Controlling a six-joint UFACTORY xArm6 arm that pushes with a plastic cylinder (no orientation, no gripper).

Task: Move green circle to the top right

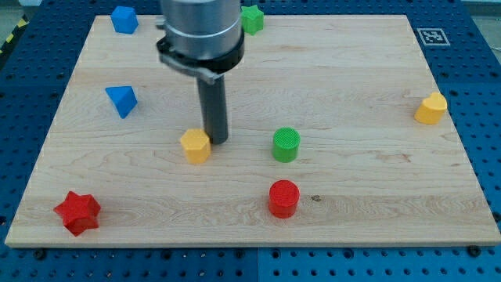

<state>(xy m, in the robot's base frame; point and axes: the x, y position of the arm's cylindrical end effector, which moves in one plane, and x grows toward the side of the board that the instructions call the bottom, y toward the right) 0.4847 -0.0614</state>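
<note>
The green circle (286,144) is a short round block near the middle of the wooden board (344,78). My tip (217,140) rests on the board to the circle's left, about a block's width or two away from it. The tip is right beside a yellow hexagon block (195,146), touching or nearly touching its right side. The arm's grey body hangs over the top middle of the board.
A red circle (284,198) lies just below the green circle. A red star (77,211) is at bottom left. Two blue blocks (121,99) (124,19) are at left. A green star (251,19) is at the top edge. A yellow block (431,108) is at right.
</note>
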